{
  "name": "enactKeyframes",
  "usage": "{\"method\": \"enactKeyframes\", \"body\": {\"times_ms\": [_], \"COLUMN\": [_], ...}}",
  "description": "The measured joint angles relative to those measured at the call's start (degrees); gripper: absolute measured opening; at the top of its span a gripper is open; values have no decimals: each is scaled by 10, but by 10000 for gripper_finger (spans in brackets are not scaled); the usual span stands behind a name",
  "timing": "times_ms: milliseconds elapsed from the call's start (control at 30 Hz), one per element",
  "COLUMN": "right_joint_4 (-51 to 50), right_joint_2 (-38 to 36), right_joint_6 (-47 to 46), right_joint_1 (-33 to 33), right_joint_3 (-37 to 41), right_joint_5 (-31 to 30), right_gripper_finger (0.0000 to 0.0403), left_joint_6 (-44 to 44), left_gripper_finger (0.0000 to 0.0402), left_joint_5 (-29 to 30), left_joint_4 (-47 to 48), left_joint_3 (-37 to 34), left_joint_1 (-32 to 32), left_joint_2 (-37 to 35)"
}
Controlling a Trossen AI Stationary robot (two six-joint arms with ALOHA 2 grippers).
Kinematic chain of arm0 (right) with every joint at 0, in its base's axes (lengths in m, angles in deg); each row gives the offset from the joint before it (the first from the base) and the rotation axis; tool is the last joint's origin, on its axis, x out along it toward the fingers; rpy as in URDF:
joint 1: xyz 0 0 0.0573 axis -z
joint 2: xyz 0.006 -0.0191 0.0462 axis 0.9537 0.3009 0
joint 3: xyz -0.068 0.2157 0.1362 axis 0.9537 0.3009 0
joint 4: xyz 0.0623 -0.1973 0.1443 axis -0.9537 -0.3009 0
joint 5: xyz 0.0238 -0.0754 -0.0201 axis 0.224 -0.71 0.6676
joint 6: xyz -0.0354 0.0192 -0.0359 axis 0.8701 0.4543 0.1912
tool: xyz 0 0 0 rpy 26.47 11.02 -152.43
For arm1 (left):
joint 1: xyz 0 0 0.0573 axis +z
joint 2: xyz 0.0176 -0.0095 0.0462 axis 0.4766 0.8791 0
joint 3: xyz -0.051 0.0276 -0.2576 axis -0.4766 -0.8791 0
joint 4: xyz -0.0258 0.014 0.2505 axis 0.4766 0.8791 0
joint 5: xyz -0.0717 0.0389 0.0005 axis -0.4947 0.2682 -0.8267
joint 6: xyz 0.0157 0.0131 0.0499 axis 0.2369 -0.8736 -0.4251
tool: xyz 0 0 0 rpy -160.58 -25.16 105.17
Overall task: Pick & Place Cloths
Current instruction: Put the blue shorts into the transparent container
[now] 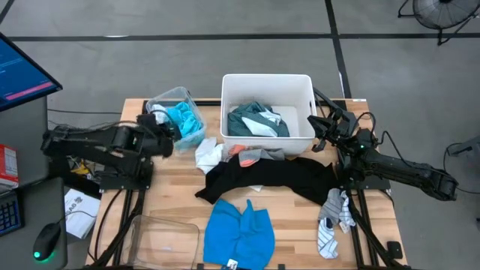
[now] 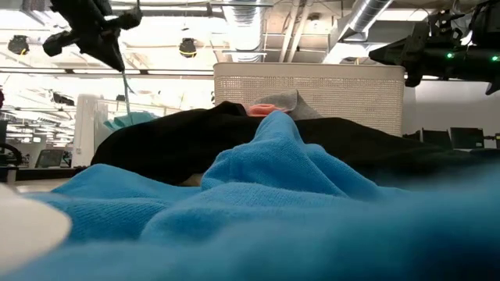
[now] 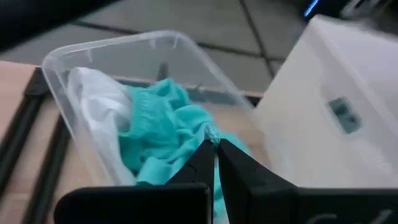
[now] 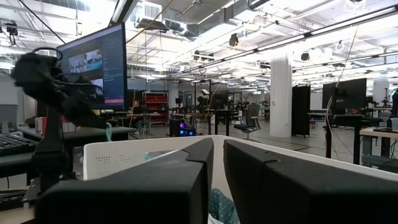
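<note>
My left gripper (image 1: 169,126) is above a clear bin (image 1: 185,96) at the table's far left and is shut on a turquoise cloth (image 3: 163,127). That cloth lies in the bin beside a white cloth (image 3: 99,102). A teal-green garment (image 1: 255,120) lies in the white tub (image 1: 304,84). On the table lie a large black garment (image 1: 270,178), a bright blue cloth (image 1: 240,229), a white cloth (image 1: 208,155), a grey and orange sock (image 1: 255,154) and striped socks (image 1: 334,217). My right gripper (image 1: 321,129) is shut, raised beside the tub's right wall and touching nothing. My left gripper pinches a thin bit of the turquoise cloth (image 3: 212,132) between its fingertips, coming from above. A narrow strand (image 2: 125,86) is drawn up taut below the fingers. The bulk of the cloth (image 2: 134,119) stays in the clear bin.
A second clear bin (image 1: 165,236) stands at the near left edge. The white tub sits at the far middle, between both arms. The black garment stretches across the table's middle and the blue cloth lies close to the near edge. Bare wood shows at the near right.
</note>
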Motion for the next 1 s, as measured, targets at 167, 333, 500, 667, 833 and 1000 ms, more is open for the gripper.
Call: {"method": "enactKeyframes", "body": {"times_ms": [167,333,500,667,833,1000], "right_joint_4": [0,0,0,0,0,0], "right_joint_2": [0,0,0,0,0,0], "right_joint_6": [0,0,0,0,0,0], "right_joint_1": [0,0,0,0,0,0], "right_joint_3": [0,0,0,0,0,0], "right_joint_5": [0,0,0,0,0,0], "right_gripper_finger": [37,37,37,37,37,37], "left_joint_6": [-166,-303,-391,-459,-543,-613], "left_gripper_finger": [0,0,0,0,0,0], "left_joint_5": [-134,-247,-336,-410,-442,-445], "left_joint_4": [-74,-152,-166,-164,-167,-160], "left_joint_3": [0,0,0,7,51,92], "left_joint_1": [118,224,315,385,416,430], "left_joint_2": [0,6,23,57,124,190]}}
